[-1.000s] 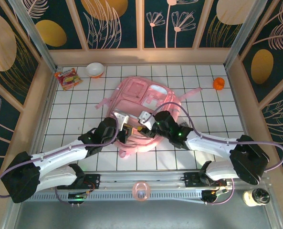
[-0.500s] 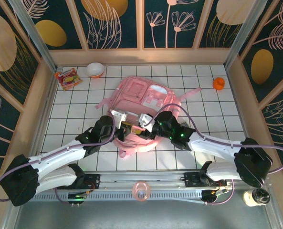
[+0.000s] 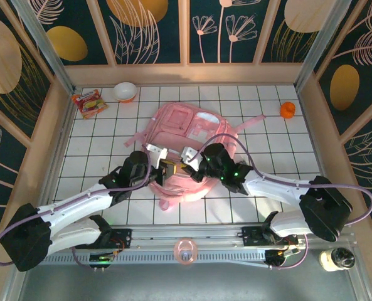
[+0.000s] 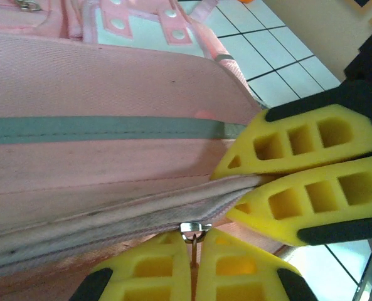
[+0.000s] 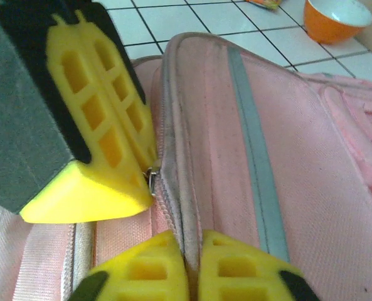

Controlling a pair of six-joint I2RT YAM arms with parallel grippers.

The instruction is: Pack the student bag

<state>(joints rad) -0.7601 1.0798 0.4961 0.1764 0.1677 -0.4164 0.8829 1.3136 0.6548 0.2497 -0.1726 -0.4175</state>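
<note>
Pink student bag [image 3: 195, 128] lies flat mid-surface [image 3: 98, 150], pale front panel up, its zipped edge toward 6 o'clock. Both arms reach in and meet at that edge. There the left hand [image 4: 193, 266] has its fingers pressed together on the zipper pull [image 4: 194, 228], the metal tab pinched at the tips. Just at 3 o'clock of it, the right hand [image 5: 192, 269] has its fingers together, clamped on the bag's fabric along the zip seam. From the bag: bowl [image 3: 125, 91] at 11 o'clock, snack packet [image 3: 88, 103] at 10 o'clock, small orange object [image 3: 288, 110] at 2 o'clock, all well apart from it.
</note>
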